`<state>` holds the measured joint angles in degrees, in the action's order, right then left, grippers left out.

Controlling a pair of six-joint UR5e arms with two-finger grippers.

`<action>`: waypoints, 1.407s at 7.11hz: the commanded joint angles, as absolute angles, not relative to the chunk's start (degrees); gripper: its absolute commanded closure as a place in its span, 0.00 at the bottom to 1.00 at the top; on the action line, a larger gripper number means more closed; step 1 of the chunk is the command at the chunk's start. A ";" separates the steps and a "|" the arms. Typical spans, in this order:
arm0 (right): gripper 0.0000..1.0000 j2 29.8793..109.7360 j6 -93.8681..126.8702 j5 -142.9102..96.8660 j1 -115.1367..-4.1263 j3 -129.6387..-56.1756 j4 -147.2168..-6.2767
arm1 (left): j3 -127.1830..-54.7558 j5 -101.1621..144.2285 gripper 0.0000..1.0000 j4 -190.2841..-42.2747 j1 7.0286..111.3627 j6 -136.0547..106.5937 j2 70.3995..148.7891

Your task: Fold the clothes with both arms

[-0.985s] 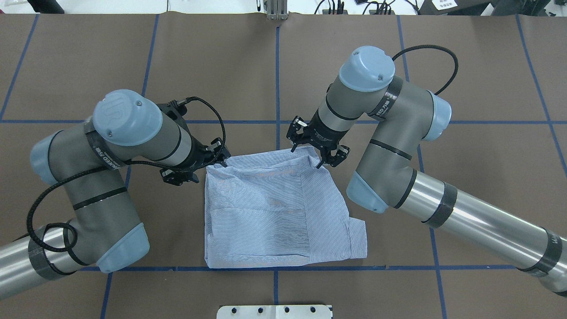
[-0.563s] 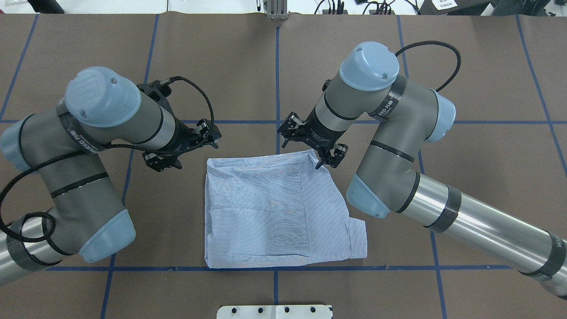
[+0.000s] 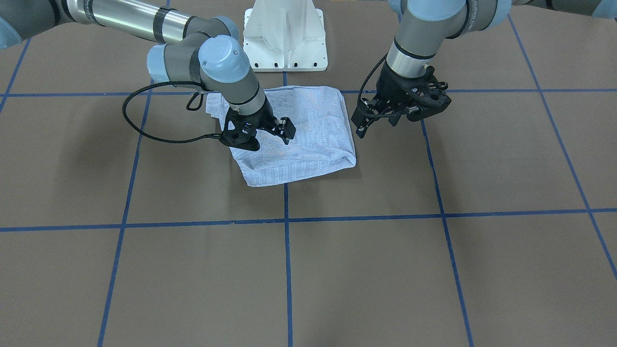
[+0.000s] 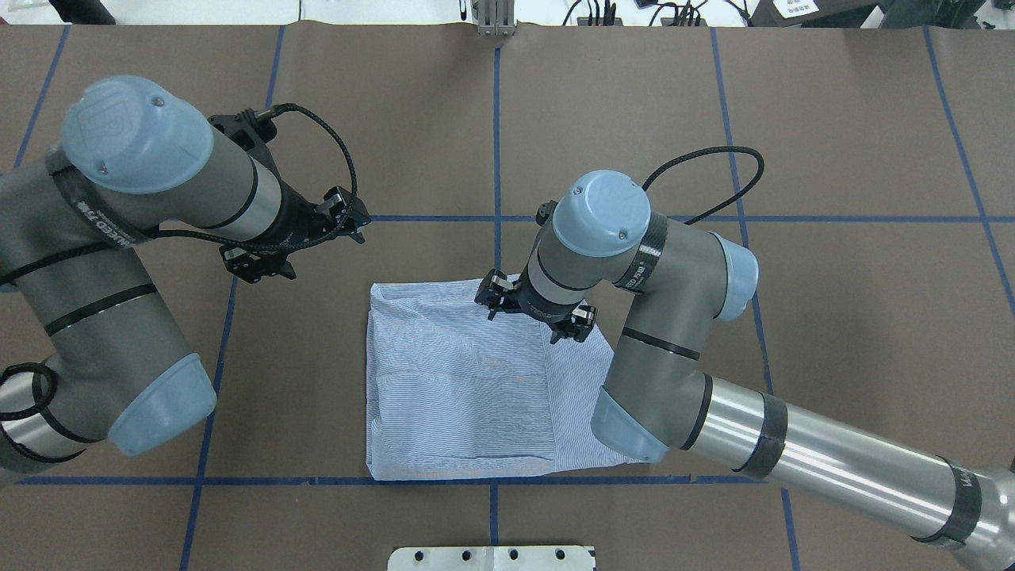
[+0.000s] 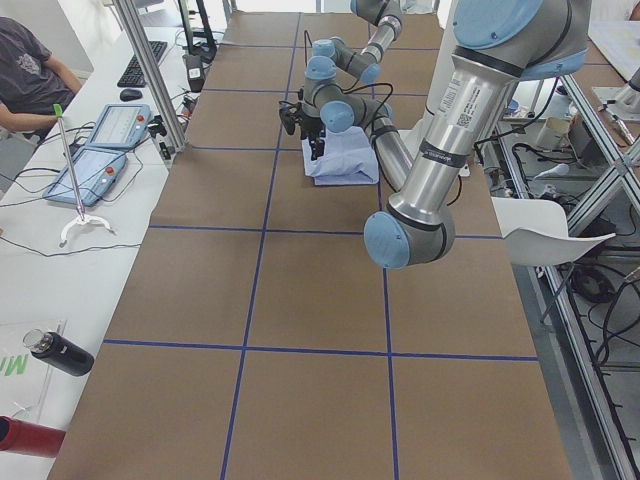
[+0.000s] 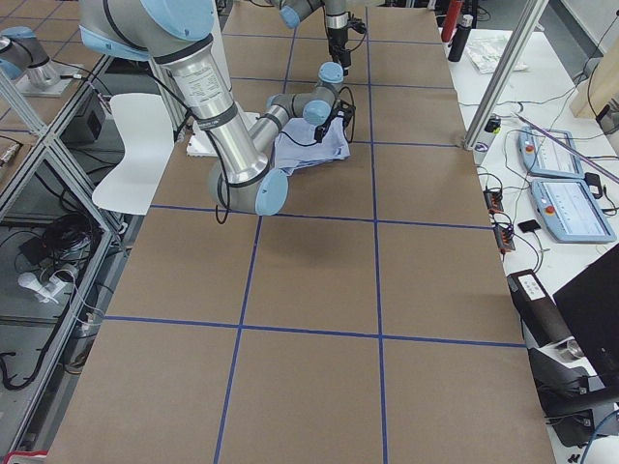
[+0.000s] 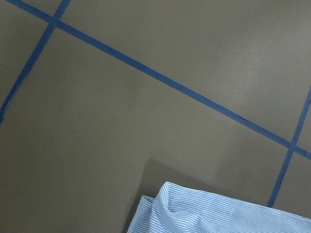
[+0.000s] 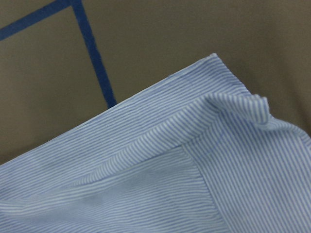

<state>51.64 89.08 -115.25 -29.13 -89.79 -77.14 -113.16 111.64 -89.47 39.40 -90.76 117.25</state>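
Observation:
The clothes are one light blue striped shirt (image 4: 456, 388), folded into a rough rectangle and lying flat on the brown table (image 4: 833, 333). It also shows in the front view as the shirt (image 3: 313, 120). My right gripper (image 4: 522, 325) is open over the shirt's far right part, nothing between its fingers; the front view shows this right gripper (image 3: 270, 140) low above the cloth. My left gripper (image 4: 321, 250) is open and empty, off the shirt's far left corner over bare table, and appears on the right in the front view. The right wrist view shows shirt folds (image 8: 170, 170) and bare table; the left wrist view catches only a shirt corner (image 7: 218, 213).
Blue tape lines (image 4: 496, 143) divide the table into squares. The white pedestal base (image 3: 284, 38) stands at the robot's edge just behind the shirt. My right arm's elbow (image 4: 626, 420) overhangs the shirt's near right corner. A seated person (image 5: 30, 70) and tablets are beside the table.
The left gripper has drawn back off the shirt's far left corner, up and to the left. The right gripper has moved from the far right edge to over the shirt, which now lies flat.

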 commanded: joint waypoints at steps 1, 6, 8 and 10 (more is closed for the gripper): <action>0.00 50.46 82.54 -112.41 -30.57 -85.80 -76.91 | -113.20 111.71 0.01 -89.38 39.46 -90.79 117.16; 0.00 42.72 72.88 -110.57 -35.85 -74.62 -76.73 | -113.12 111.71 0.01 -89.47 39.46 -90.79 116.37; 0.00 43.24 68.83 -113.45 -41.19 -76.37 -77.25 | -113.12 111.88 0.01 -90.00 42.08 -88.88 116.37; 0.00 47.96 62.27 -115.40 -46.30 -80.13 -77.52 | -113.20 113.19 0.01 -90.00 46.21 -80.38 114.10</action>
